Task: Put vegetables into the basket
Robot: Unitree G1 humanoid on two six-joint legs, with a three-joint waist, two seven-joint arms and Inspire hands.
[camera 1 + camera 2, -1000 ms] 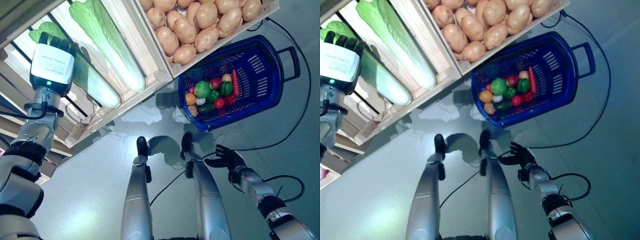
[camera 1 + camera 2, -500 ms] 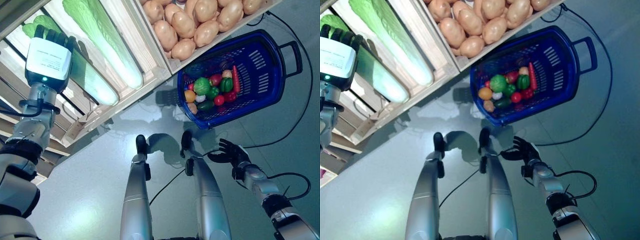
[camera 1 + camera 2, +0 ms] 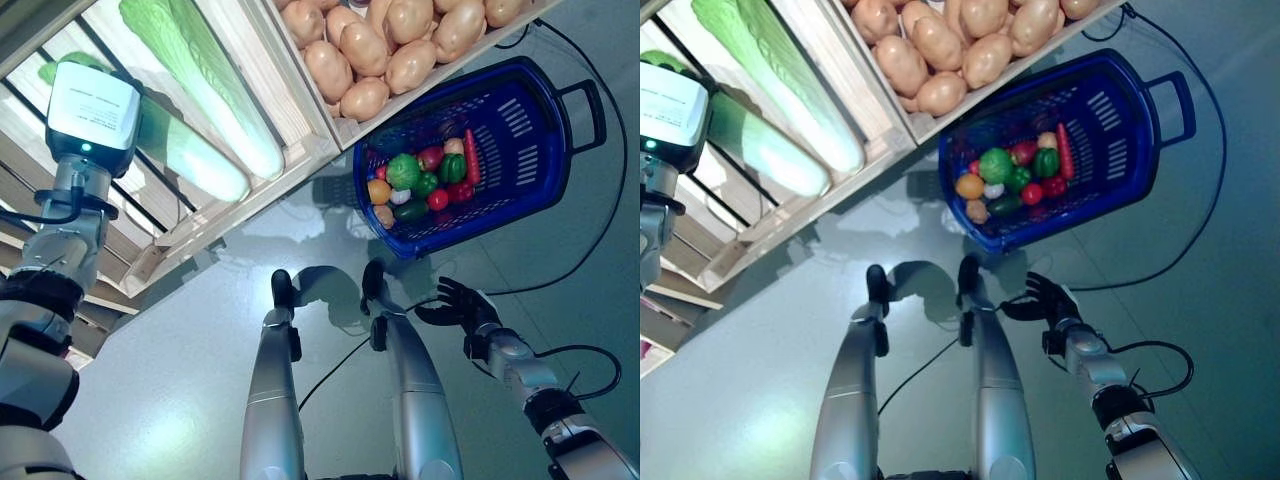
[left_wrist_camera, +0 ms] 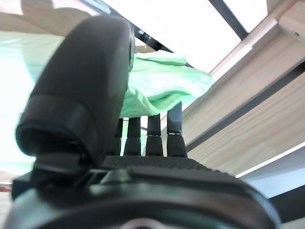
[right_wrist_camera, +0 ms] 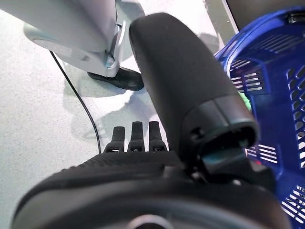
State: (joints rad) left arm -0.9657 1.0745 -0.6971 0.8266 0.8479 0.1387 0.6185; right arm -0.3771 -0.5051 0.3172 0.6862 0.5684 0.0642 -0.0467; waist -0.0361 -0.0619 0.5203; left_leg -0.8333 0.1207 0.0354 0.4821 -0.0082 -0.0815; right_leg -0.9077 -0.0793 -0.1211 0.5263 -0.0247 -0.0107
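The blue basket [image 3: 530, 170] stands on the floor beside the wooden stand, with a green pepper [image 3: 403, 172], red and orange round vegetables and a red chilli in it. My left hand [image 3: 92, 105] reaches into a crate of the stand at the upper left. Its fingers [image 4: 152, 133] touch the leafy end of a long pale green cabbage [image 4: 162, 86], which also shows in the left eye view [image 3: 190, 160]. It is closing. My right hand [image 3: 455, 303] hangs low over the floor in front of the basket [image 5: 281, 95], fingers relaxed and empty.
The slatted wooden stand [image 3: 300, 150] runs along the upper left, with its front rail just left of the basket. Grey floor [image 3: 150, 400] spreads in front of the stand.
My left hand has started closing, so its fingers are now hidden behind its back in the eye views. My right hand has barely moved.
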